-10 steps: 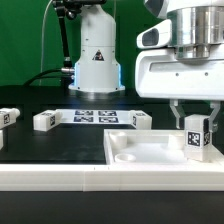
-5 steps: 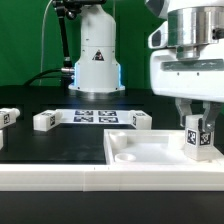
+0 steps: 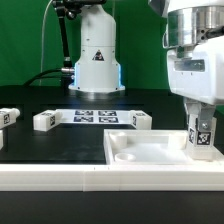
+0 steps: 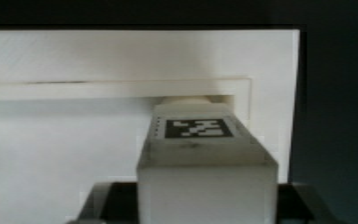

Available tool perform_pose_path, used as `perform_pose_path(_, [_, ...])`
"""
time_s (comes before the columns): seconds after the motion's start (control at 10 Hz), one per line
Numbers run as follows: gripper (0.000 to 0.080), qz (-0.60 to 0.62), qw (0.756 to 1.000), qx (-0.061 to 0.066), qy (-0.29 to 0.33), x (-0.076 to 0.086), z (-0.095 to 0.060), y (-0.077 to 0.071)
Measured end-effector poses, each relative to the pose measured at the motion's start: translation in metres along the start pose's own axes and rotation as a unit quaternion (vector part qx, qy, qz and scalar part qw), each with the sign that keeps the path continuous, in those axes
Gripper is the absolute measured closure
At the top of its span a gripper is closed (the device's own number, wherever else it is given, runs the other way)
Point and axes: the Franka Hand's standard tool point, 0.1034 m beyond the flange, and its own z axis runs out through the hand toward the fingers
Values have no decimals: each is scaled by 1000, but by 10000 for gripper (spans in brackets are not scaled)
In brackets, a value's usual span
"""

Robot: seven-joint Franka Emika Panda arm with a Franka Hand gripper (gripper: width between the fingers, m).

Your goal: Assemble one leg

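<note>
My gripper [image 3: 201,112] is shut on a white leg [image 3: 202,135] with a black-and-white tag, held upright over the right corner of the large white square tray piece [image 3: 150,150] in the exterior view. In the wrist view the leg [image 4: 202,150] runs from between my jaws down to a corner recess [image 4: 229,95] of the tray; its far end sits at or in the recess, contact not clear. Three more tagged legs lie on the black table: one [image 3: 7,117] at the exterior view's left edge, one [image 3: 44,121] beside it, one [image 3: 140,120] behind the tray.
The marker board [image 3: 95,116] lies flat at the middle back. The arm's white base [image 3: 97,60] stands behind it before a green backdrop. A white ledge [image 3: 60,175] runs along the table's front.
My gripper has turned in place with the leg, still over the tray's right corner.
</note>
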Motion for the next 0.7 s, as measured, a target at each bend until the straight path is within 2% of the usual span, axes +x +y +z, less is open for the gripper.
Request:
perform_pose_path(0.1, [500, -5, 1000, 0, 0, 0, 0, 0])
perform_pose_path(0.2, [287, -14, 1000, 0, 0, 0, 0, 0])
perform_pose_path(0.3, [287, -63, 998, 0, 0, 2, 0, -1])
perform_pose_path(0.4, [180, -83, 997, 1, 0, 2, 0, -1])
perform_pose_path(0.7, [151, -221, 975, 2, -1, -2, -2, -3])
